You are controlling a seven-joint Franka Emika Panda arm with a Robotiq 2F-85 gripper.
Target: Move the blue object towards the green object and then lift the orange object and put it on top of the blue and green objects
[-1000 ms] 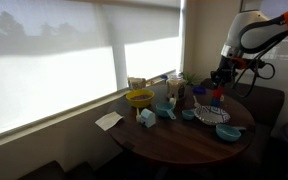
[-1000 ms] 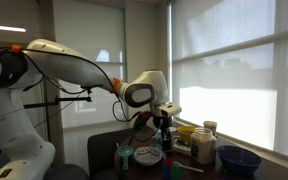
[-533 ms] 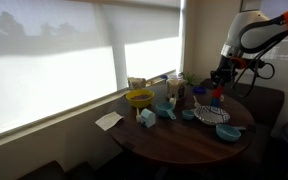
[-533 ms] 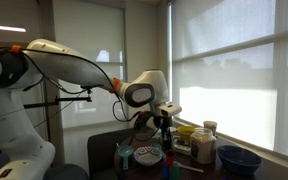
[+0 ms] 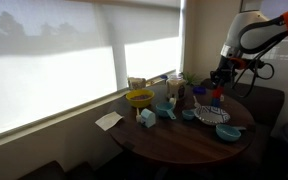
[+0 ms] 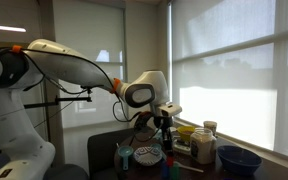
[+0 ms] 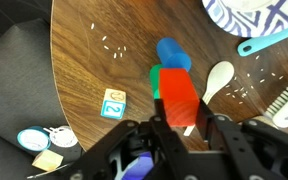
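In the wrist view my gripper (image 7: 181, 118) is shut on the red-orange object (image 7: 179, 98) and holds it over the table. Just beyond it, the small blue object (image 7: 173, 54) and the green object (image 7: 156, 80) lie side by side, touching, on the dark wood table (image 7: 94, 60). The orange object hides most of the green one. In an exterior view the gripper (image 5: 218, 88) hangs over the far side of the round table (image 5: 174, 140), with something red (image 5: 219, 97) at its tip. In an exterior view the gripper (image 6: 165, 125) is low over the table.
A small picture block (image 7: 113, 103) lies left of the gripper. A white spoon (image 7: 217, 80), a teal utensil (image 7: 269, 40) and a blue patterned plate (image 7: 254, 12) lie to the right. A yellow bowl (image 5: 139, 98), teal cups (image 5: 147, 116) and a paper (image 5: 109, 120) sit on the table.
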